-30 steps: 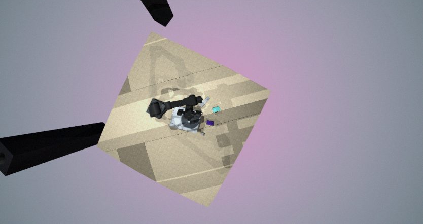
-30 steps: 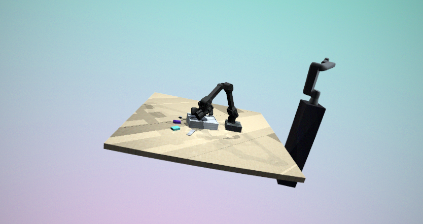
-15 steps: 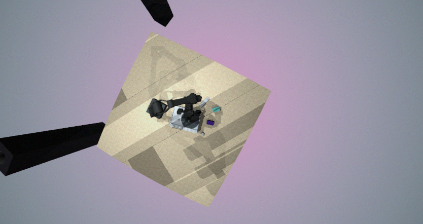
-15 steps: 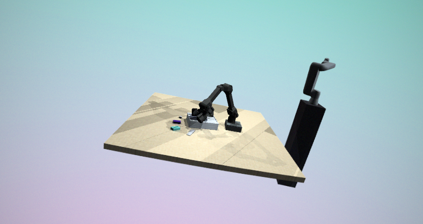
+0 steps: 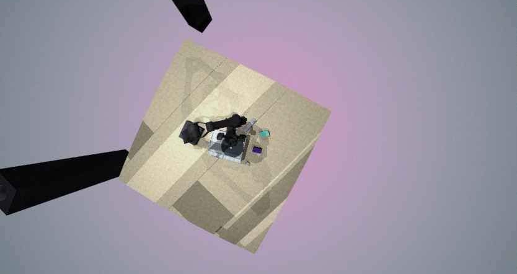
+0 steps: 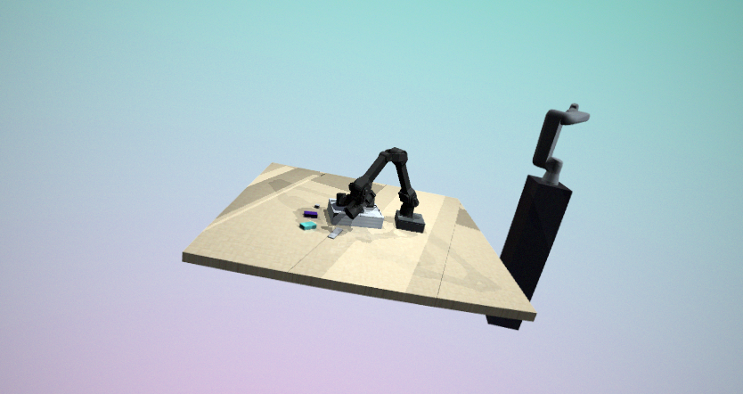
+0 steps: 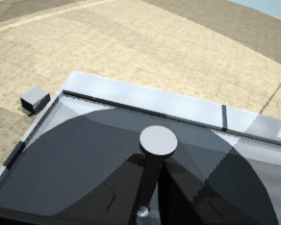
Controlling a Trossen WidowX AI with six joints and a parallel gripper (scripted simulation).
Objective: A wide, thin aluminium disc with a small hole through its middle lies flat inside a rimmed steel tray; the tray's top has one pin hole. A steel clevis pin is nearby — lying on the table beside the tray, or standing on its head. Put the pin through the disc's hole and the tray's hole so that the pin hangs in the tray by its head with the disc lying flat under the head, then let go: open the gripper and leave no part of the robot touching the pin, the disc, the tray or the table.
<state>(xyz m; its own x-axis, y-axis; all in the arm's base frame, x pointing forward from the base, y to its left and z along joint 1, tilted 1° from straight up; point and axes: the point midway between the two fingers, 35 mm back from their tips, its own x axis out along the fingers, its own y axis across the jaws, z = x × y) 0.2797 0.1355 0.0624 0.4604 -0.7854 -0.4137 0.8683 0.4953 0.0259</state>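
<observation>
Pin held above disc

Jaws clenched on the pin [image 7: 158, 140], its head uppermost, over the disc [image 7: 87, 149]. Disc lies in the tray [image 5: 213, 153] [image 6: 363, 220] [image 7: 149, 96]. Table [image 5: 224, 185] [image 6: 363, 271] [image 7: 159, 43]: pale, tile-patterned, crossed by shadow bands. Surroundings: plain, teal to pink.

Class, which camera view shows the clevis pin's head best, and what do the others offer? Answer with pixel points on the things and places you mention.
The wrist view: the pin's round head [image 7: 158, 140] faces the camera, large and whole, above the closed fingers. In the top and exterior views, I cannot pick the head out amid the dark arm [image 5: 222, 123] [image 6: 375, 171].
</observation>
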